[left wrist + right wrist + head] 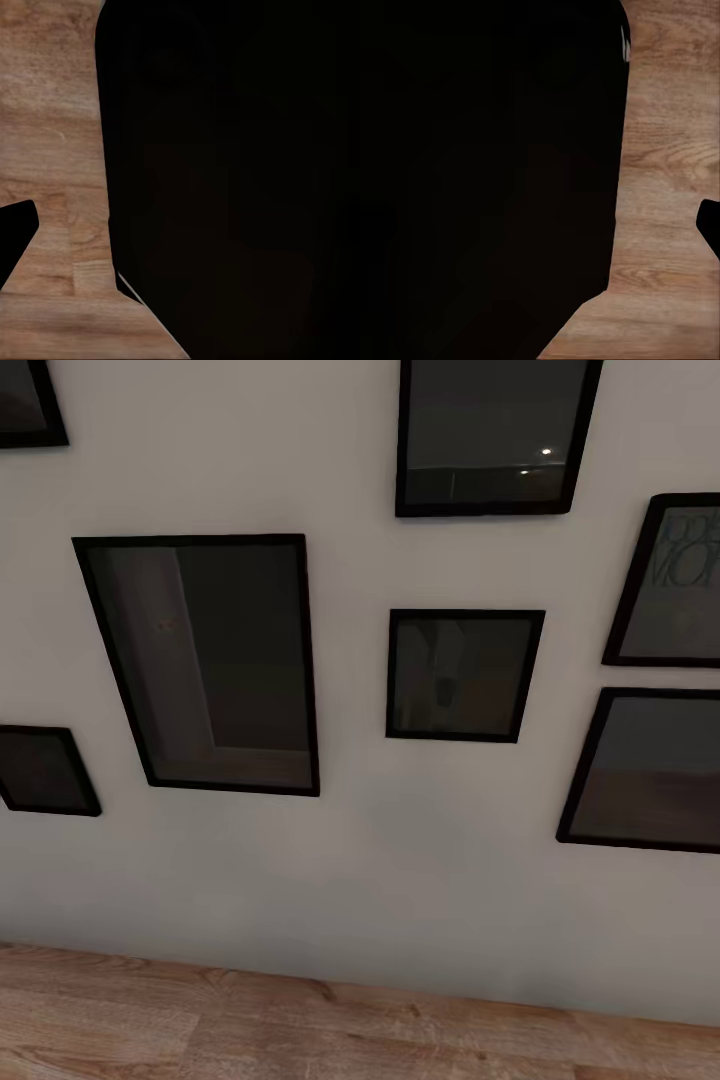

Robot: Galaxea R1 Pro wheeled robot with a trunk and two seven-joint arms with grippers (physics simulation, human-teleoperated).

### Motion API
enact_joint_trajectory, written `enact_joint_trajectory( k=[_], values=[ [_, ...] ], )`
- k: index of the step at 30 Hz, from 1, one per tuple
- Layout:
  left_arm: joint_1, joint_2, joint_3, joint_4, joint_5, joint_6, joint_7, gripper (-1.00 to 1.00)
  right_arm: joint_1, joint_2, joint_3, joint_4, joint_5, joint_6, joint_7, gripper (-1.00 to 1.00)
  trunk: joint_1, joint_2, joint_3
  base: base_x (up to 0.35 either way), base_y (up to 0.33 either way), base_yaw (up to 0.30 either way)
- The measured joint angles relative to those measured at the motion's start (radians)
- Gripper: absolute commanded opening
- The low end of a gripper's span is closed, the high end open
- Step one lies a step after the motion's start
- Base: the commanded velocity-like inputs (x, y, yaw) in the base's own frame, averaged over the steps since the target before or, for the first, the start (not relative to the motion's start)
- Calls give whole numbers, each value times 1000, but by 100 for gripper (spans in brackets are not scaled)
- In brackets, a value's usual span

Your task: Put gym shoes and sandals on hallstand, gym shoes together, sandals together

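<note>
Pale grey wall (380,860), black picture frames (200,660) across the upper frame; corridor floor (200,1030) along the bottom edge. Shoes, sandals, hallstand — unlocated here. Gripper state, either arm — cannot tell. Risk: driving on blind, base striking wall or scattering footwear.

Wall (380,880) ahead, floor (200,1030) below it; seven frames on wall, largest frame (205,665) left of small centre frame (463,675).
</note>
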Motion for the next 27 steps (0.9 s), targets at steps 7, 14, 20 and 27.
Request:
enact_joint_trajectory(
  k=[7,14,20,27],
  values=[
    [0,-5,4,-1,3,-3,-1,100,-6,27,2,-22,1,-1,-3,100,0,0,0,0,0,0],
    [0,-9,4,-1,3,-5,-1,100,-6,37,1,-34,0,-1,-3,100,0,0,0,0,0,0],
    [0,-15,3,-3,3,-5,-1,100,-6,38,1,-36,0,-1,-3,100,0,0,0,0,0,0],
    [0,-16,1,-30,3,-26,-1,100,-6,38,1,-43,0,-4,-3,100,0,0,0,0,0,0]
  ],
)
